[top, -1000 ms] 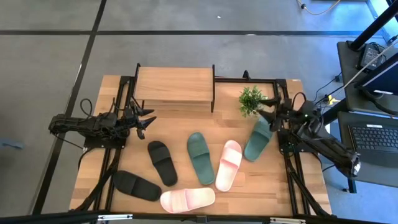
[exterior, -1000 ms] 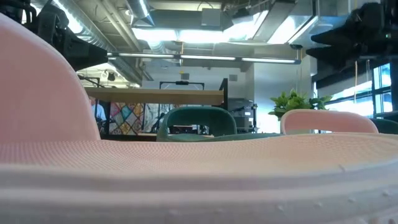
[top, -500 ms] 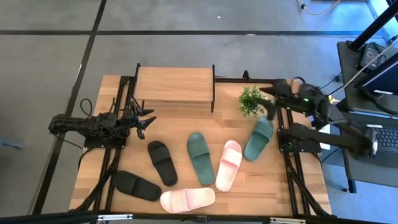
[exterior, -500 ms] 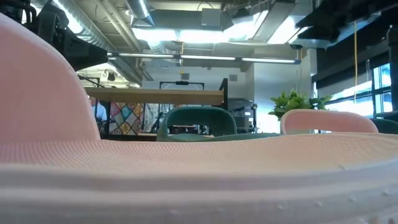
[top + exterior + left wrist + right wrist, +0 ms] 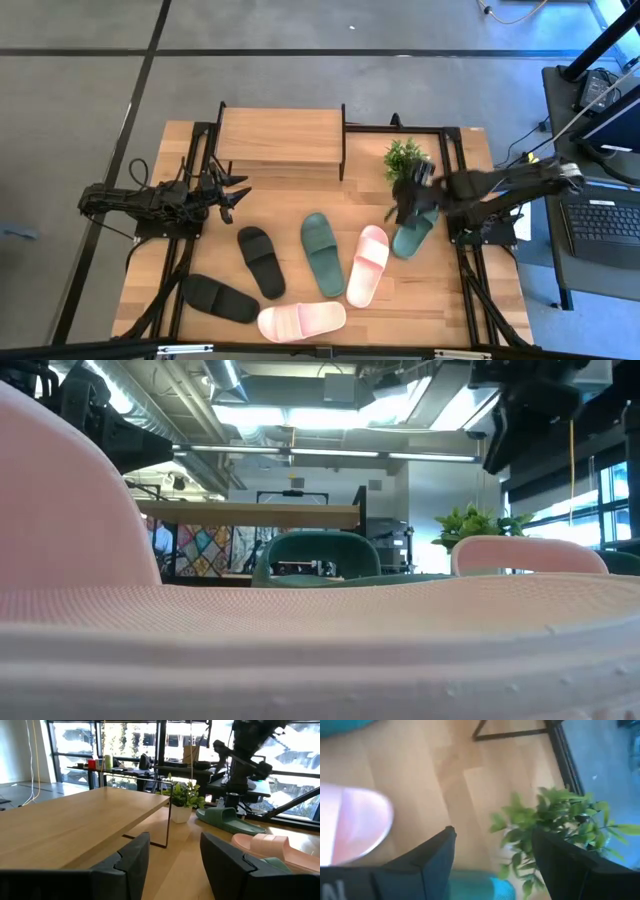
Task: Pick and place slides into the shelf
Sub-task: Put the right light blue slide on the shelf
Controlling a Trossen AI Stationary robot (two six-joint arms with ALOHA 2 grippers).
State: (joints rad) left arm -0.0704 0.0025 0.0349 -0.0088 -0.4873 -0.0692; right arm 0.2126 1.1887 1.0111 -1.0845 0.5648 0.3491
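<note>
Counter: carries everything.
Shelf: far edge, no slides on top.
Slides: all six on the counter; right-hand green slide beneath right gripper, fingers wide, empty.
Left gripper: part open, idle near shelf.
Potted plant: just beside; descent risks toppling it.

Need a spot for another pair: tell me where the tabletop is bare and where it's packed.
Bare: the shelf top board; the strip between the shelf's front and the middle slides, and the near right corner of the table beyond the pale pink slide. Crowded: the middle and near left, where five slides lie close together, and by the plant, where the right end effector hangs over a green slide.
</note>
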